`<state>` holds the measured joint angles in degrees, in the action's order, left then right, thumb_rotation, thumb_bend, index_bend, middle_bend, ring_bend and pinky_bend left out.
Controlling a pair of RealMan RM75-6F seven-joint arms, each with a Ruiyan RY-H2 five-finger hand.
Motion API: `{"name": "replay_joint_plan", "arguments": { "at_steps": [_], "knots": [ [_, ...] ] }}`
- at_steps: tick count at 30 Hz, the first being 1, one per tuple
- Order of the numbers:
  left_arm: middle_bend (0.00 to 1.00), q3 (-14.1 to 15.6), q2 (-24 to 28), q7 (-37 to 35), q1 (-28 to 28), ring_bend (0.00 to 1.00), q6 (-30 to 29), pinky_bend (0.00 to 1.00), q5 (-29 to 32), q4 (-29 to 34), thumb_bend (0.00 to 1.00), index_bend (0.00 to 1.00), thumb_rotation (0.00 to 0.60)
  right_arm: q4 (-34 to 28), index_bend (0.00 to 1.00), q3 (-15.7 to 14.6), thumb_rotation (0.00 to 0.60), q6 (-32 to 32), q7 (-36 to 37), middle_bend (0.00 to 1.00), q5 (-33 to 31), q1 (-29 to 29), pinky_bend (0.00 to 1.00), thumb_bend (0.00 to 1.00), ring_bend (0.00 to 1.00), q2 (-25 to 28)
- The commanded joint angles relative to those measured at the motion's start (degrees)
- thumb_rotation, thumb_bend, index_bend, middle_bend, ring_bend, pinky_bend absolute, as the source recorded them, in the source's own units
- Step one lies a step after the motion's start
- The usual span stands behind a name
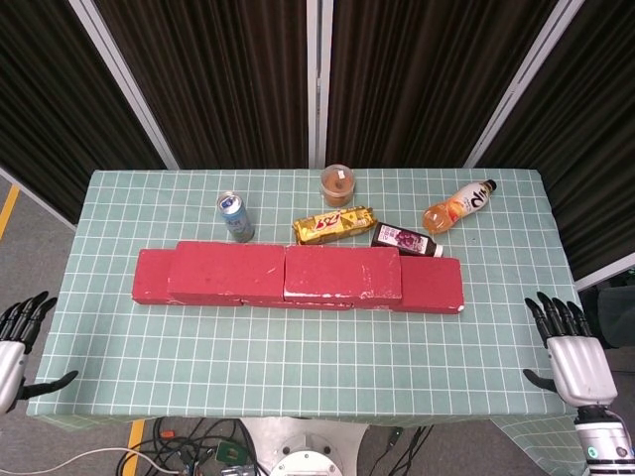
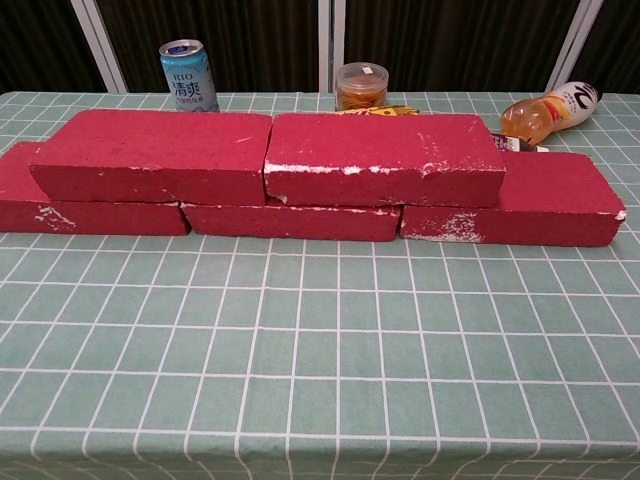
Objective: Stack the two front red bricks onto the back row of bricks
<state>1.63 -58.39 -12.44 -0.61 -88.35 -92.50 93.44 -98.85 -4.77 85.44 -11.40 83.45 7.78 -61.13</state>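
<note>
Two red bricks lie side by side on top of a bottom row of red bricks: the left upper brick (image 1: 226, 271) (image 2: 155, 153) and the right upper brick (image 1: 342, 273) (image 2: 383, 155). The bottom row's right brick (image 1: 431, 285) (image 2: 555, 197) sticks out uncovered. My right hand (image 1: 573, 359) hangs off the table's right front corner, fingers spread, holding nothing. My left hand (image 1: 12, 342) is off the left front corner, also open and empty. Neither hand shows in the chest view.
Behind the bricks stand a blue can (image 1: 235, 215) (image 2: 189, 75), a lidded cup (image 1: 337, 184) (image 2: 361, 85), a yellow snack bar (image 1: 333, 224), a dark bottle (image 1: 405, 239) and a lying orange juice bottle (image 1: 456, 205) (image 2: 548, 108). The green checked tablecloth (image 1: 298, 347) covers the table.
</note>
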Motion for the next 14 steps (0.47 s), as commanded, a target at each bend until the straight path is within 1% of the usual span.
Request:
{"name": "replay_joint_plan", "arguments": {
  "at_steps": [1,5,9,14],
  "knots": [
    [0.0,0.42,0.24,0.53,-0.11,0.0,0.36,0.0,-0.44,0.46,0.0,0.0,0.6,3.96,0.0,-0.27,0.6,1.03,4.14,0.0,-0.1,-2.38,0.0,0.0,0.0,-2.07],
    [0.0,0.12,-0.19,2.55,0.07,0.0,-0.28,0.0,-0.17,0.34,0.0,0.0,0.6,6.47,0.0,0.2,0.6,1.63,6.02,0.0,0.47,-3.39,0.0,0.0,0.0,-3.29],
    [0.0,-0.67,-1.7,8.25,0.86,0.0,-2.42,0.0,0.17,-1.25,0.0,0.0,0.6,7.2,0.0,0.75,0.6,1.62,5.32,0.0,1.27,-3.69,0.0,0.0,0.0,-4.21],
    [0.0,-0.7,-2.38,7.61,1.06,0.0,-2.48,0.0,0.7,-1.54,0.0,0.0,0.6,7.56,0.0,1.51,0.6,2.49,5.25,0.0,2.22,-4.24,0.0,0.0,0.0,-4.73]
  ]
}}
